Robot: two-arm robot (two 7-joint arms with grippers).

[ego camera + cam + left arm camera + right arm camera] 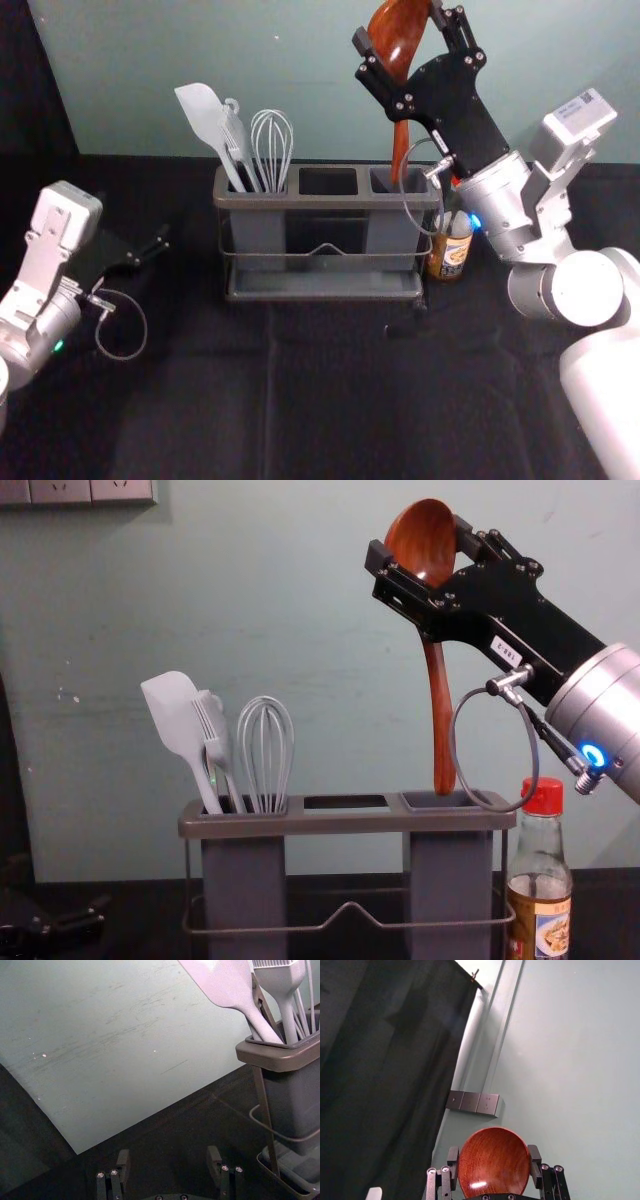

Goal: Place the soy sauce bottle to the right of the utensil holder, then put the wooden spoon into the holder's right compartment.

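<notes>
With my right gripper (pixel 420 544) I'm pinching the wooden spoon (pixel 440 705) by its bowl, above the utensil holder (pixel 345 823). My left gripper (pixel 158 246) idles left of it, fingers spread wide.

Noted free room over bench (pixel 330 400) in front of utensil holder (pixel 345 823), plus open middle compartment (pixel 328 181). Found left compartment (pixel 245 880) obstructed by spatula (pixel 178 712) and whisk (pixel 266 755), right compartment (pixel 450 880) by wooden spoon (pixel 441 720) under right gripper (pixel 398 28), holder's right side by soy sauce bottle (pixel 540 900).
</notes>
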